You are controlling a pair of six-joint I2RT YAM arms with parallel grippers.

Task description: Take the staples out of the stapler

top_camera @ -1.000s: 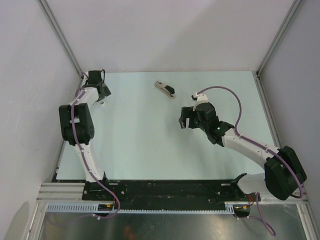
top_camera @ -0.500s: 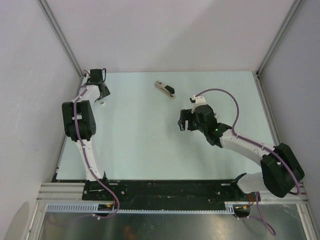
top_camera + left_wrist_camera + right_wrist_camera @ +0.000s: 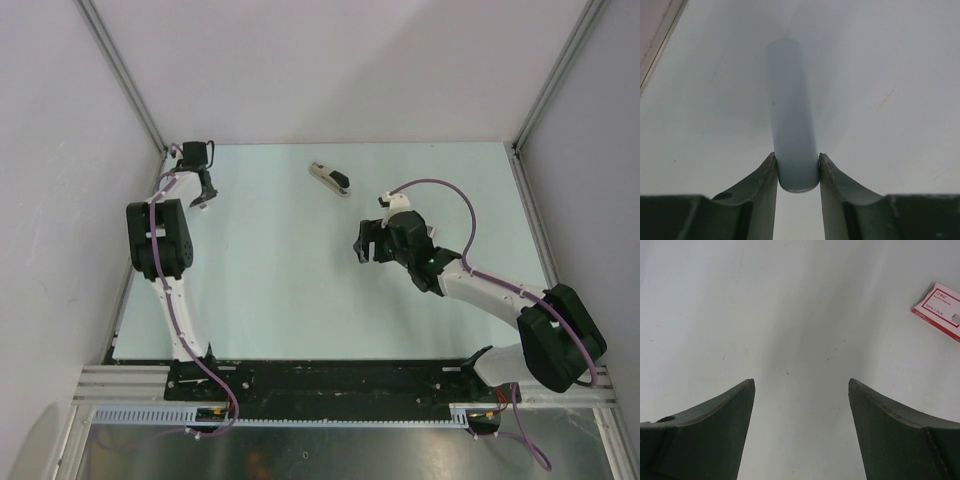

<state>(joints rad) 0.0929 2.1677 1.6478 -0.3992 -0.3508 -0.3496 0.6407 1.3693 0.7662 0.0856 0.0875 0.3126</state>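
Where the pale mint-green flat table (image 3: 290,290) stretches out, the right gripper (image 3: 362,248) hovers near its middle, its dark fingers wide apart with nothing between them. At the far left corner, the left gripper (image 3: 204,198) is clamped on a pale blue-grey round-ended rod (image 3: 791,115), its fingers (image 3: 762,185) pressing both sides. The small black-topped beige stapler (image 3: 330,179) lies aslant near the far edge, well apart from both grippers. A flat red-and-white rectangular box (image 3: 939,309) lies on the table.
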